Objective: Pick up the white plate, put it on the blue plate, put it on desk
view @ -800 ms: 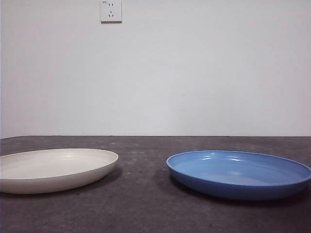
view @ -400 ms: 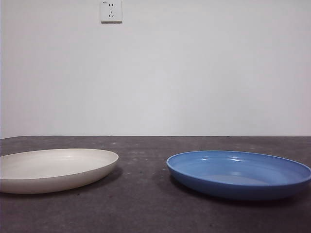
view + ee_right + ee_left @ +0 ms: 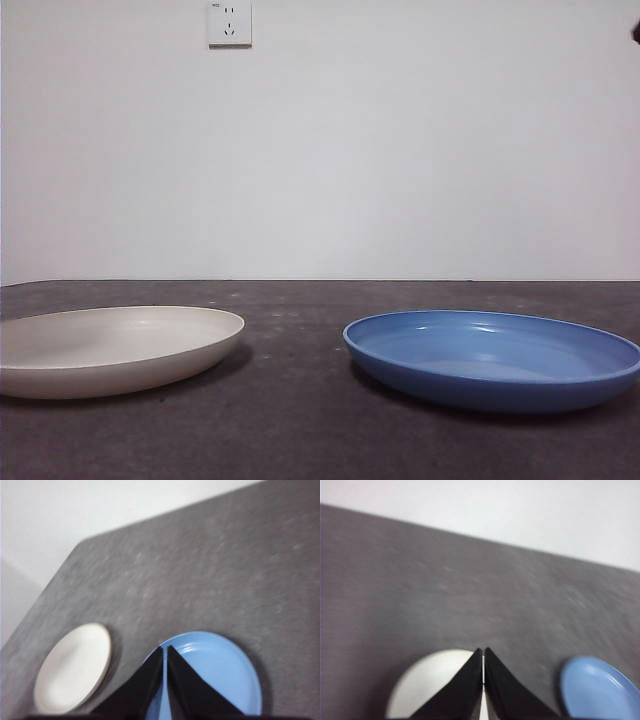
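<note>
White plate (image 3: 115,348) lies flat on the desk (image 3: 300,430) at the left, well apart from the blue plate (image 3: 492,357) at the right, both untouched, since the left gripper (image 3: 483,655) and right gripper (image 3: 165,653) hang high above them, jaws pressed together and empty.

Shows the white plate (image 3: 112,348) lying flat toward the left side of the desk (image 3: 300,430), cut off by the left border, and the blue plate (image 3: 492,358) lying flat toward the right side, well apart from it with bare dark tabletop between. Shows a plain pale wall (image 3: 400,150) behind the desk's far edge, with a white socket (image 3: 229,22) high on it above the white plate. Catches only a small black tip (image 3: 636,33) near the top right corner.
</note>
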`<state>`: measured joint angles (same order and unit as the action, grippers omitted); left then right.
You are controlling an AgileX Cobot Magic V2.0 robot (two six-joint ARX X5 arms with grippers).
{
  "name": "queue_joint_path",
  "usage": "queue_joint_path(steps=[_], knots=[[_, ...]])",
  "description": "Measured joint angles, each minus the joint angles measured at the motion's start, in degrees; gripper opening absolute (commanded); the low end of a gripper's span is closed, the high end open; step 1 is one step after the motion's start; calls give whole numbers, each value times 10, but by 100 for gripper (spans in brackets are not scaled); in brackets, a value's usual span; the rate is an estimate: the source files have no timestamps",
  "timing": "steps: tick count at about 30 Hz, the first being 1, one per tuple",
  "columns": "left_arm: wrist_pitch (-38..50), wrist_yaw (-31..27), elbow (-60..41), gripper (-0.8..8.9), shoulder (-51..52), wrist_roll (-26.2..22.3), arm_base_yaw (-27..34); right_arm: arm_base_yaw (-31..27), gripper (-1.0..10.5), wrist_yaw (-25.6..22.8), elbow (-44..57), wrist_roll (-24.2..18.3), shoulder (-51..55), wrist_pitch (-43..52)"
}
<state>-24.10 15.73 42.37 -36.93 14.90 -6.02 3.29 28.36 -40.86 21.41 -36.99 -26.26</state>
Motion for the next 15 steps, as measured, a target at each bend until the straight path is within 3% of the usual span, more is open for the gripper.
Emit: queue_joint_path(steps=[10,15], knots=[[-83,146,93,10,-100,-8,-18,37,8,53,-101,-91,-64,-105],[-74,161,99,22,-111,-15,-22,37,8,61,-105,-107,-67,-106]])
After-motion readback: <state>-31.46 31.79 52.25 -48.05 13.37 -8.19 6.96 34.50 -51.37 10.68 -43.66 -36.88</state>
